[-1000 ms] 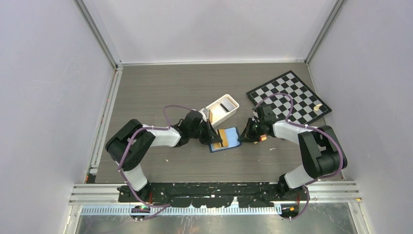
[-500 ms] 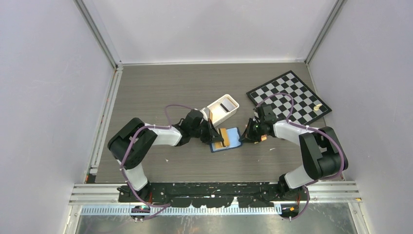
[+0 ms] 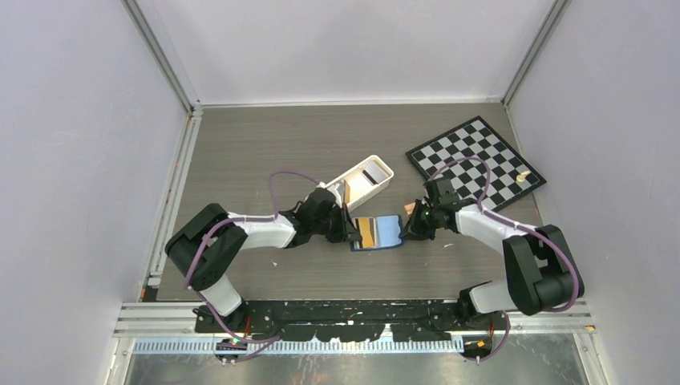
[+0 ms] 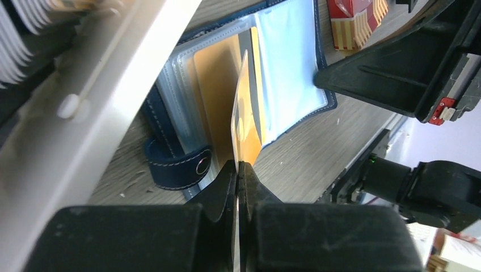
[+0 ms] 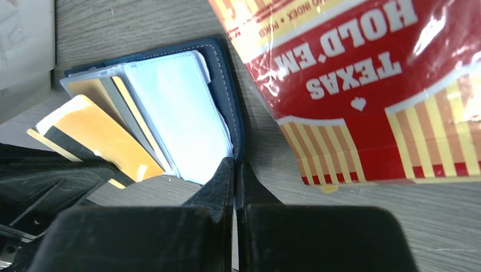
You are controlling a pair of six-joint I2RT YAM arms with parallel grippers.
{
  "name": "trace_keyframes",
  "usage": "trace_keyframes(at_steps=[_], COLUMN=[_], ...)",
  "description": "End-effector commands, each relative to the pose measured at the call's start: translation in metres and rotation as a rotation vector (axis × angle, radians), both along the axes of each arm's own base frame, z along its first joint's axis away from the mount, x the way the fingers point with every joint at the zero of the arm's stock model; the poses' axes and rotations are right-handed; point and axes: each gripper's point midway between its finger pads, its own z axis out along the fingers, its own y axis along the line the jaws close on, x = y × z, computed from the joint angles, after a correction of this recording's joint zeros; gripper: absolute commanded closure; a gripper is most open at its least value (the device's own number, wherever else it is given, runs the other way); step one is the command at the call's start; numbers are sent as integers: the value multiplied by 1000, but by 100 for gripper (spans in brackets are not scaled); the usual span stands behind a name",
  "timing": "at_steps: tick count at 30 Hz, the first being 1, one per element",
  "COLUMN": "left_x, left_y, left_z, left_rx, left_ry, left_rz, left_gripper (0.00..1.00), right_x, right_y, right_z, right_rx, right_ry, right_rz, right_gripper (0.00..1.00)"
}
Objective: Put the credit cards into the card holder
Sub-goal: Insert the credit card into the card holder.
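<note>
On the bench [image 3: 281, 144], the left arm has moved slightly toward the near edge and lower than a second ago. The open card holder [image 3: 377, 233] has swung from a slant to lie almost square to the near edge, a little nearer the right arm. I judge that this lines its pockets up for the insertion now in hand. The holder sits between the two end effectors, just in front of the white tray [image 3: 366, 180], its long axis running left to right and its pale blue pockets facing up. The right end effector [image 5: 233, 164] is closed, with its tips at the holder's right edge, apparently steadying it. The left end effector [image 4: 237, 167] is clamped on a gold credit card [image 4: 247, 124]. The card stands on edge, its long axis across the fingers, and its leading end points into the holder's left page, where another gold card already sits.
</note>
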Motion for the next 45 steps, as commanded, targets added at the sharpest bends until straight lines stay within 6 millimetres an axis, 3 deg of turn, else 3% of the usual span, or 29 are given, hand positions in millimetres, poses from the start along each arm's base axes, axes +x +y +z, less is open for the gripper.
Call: trace_keyframes(at_steps=[1,7,16,18,19,26,29,33,40,45], left_x=[19,47,92,102,116,140,130,97,23,-39], left_y=[25,44,64,70,76,84,70,51,41,43], left_z=[-1,4,3,-1,-2,-3,11,33,68,59], left_rx=[160,314,474,508,513,512,419,322,189,122], left_ry=[-154,-325,-506,-513,-525,-530,-520,-500,-378,-168], left_rz=[6,-17,-3,14,40,35,-4,-63,-96,-85], left_gripper=[100,100,100,100,100,100,100,100,100,100], right_x=[1,21,51,52,51,35,19,-8,-51,-66], right_y=[5,39,57,58,55,51,49,47,43,53], right_z=[4,14,23,26,28,26,19,11,8,5], right_rx=[0,-9,-21,-22,-31,-47,-59,-50,-48,-10], right_ry=[-49,-125,-207,-217,-222,-178,-130,-47,25,8], right_rz=[-43,-24,-74,-76,-84,-41,17,94,148,120], right_gripper=[99,99,99,99,100,99,100,99,100,100])
